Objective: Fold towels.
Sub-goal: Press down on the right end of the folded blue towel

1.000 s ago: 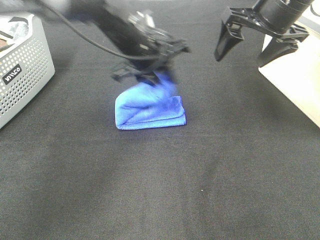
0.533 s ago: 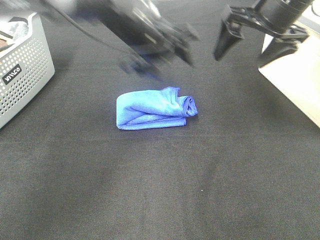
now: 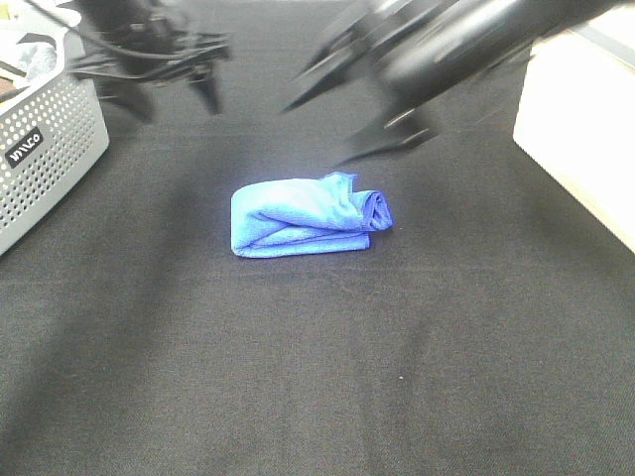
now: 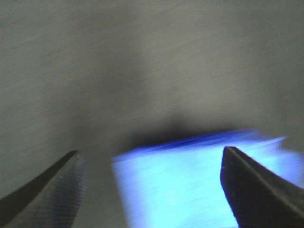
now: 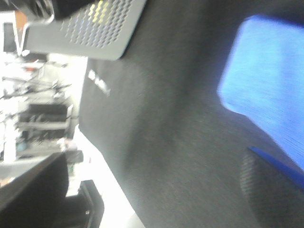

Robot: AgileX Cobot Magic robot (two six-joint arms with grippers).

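The royal-blue towel [image 3: 303, 218] lies folded in a small bundle at the middle of the black table, its right end rolled up. It shows blurred in the left wrist view [image 4: 190, 185] and in the right wrist view [image 5: 266, 80]. My left gripper [image 3: 171, 94] is open and empty at the far left, well away from the towel. My right gripper [image 3: 342, 124], motion-blurred, is open and empty just behind the towel's right end, above the table. Nothing lies between the jaws in either wrist view.
A perforated grey basket [image 3: 50, 139] stands at the left edge and also shows in the right wrist view [image 5: 95, 23]. A pale raised surface [image 3: 585, 149] lies at the right edge. Black cloth [image 3: 317, 377] covers the table.
The left gripper let go of the towel's raised corner, which dropped into a roll, and pulled back to the far left. The right gripper swung in from the far right toward the towel.
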